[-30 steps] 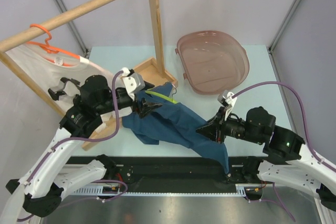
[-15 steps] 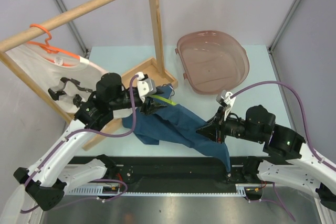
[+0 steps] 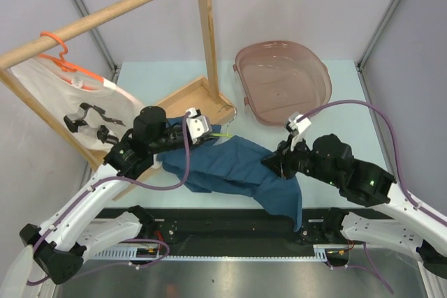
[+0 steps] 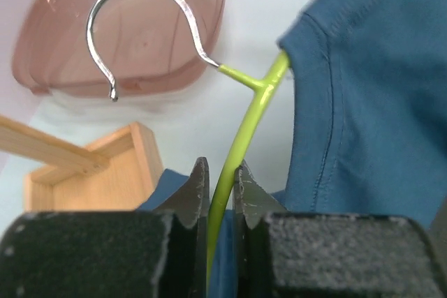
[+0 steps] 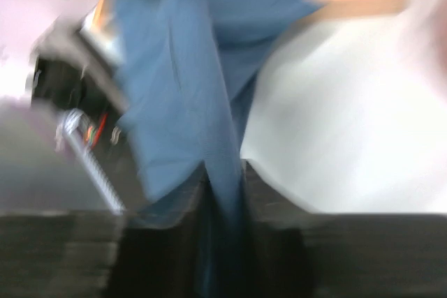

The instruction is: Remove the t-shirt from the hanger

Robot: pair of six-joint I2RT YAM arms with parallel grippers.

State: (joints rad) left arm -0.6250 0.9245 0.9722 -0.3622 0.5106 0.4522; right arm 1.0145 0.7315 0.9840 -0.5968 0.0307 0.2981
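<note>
I see the left tool [image 3: 209,136] closed onto the green hanger [image 4: 246,127]. In the left wrist view both jaws press against the wire just below the neck, with no gap visible on either side. The hanger's metal hook [image 4: 150,1] stands free above the jaws, pointing toward the pink basin [image 3: 283,82].

I see the right tool [image 3: 274,164] opening around a fold of the blue t-shirt [image 3: 230,165]. The right wrist view is blurred, but it shows blue cloth running down between the two fingers [image 5: 185,200].

The t-shirt hangs crumpled above the worktop [image 3: 154,78] between the two tools, near the front edge. One corner hangs over that edge. The collar is still around the hanger wire, just beside the left tool.

The wooden rack [image 3: 206,33] stands at the rear left. An orange hanger [image 3: 59,61] carrying a white garment [image 3: 42,95] hangs from its rail.
</note>
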